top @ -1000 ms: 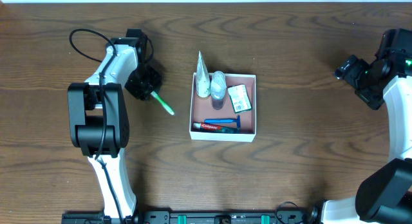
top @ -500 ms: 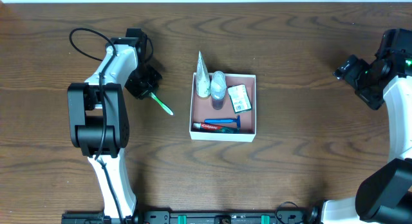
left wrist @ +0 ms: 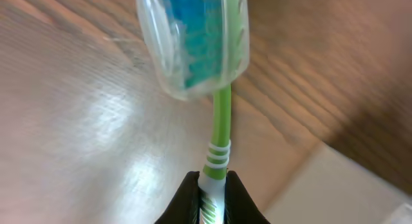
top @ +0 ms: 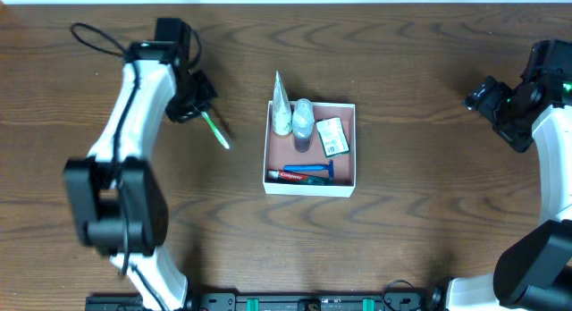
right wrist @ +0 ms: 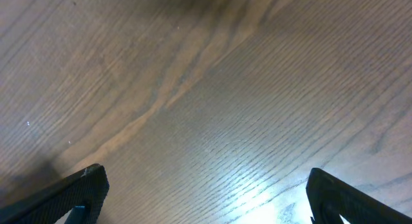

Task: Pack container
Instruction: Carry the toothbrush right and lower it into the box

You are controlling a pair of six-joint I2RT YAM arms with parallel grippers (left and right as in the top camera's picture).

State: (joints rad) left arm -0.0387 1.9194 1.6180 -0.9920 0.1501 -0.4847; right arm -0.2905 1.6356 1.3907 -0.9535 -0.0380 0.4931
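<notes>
The container (top: 344, 180), a shallow white-walled square box with a pink-brown floor, sits mid-table. It holds a white tube (top: 281, 110), a small clear bottle (top: 304, 119), a green-and-white carton (top: 332, 136), a toothpaste tube (top: 299, 176) and a blue razor (top: 319, 169). My left gripper (top: 198, 108) is shut on a green toothbrush (top: 215, 130), left of the container and lifted off the table. In the left wrist view the fingers (left wrist: 187, 201) clamp the handle (left wrist: 221, 130), and a clear cap covers the blue bristles (left wrist: 193, 40). My right gripper (top: 475, 98) is open and empty at the far right.
The dark wooden table (top: 420, 222) surrounds the container. A pale corner, seemingly of the container (left wrist: 335, 192), shows at the lower right of the left wrist view. The right wrist view shows only bare wood (right wrist: 206, 108) between the two finger ends.
My left arm has swung up and away from the table, lifting the toothbrush and shifting it slightly up and left. The right arm and the container's contents have not moved.
</notes>
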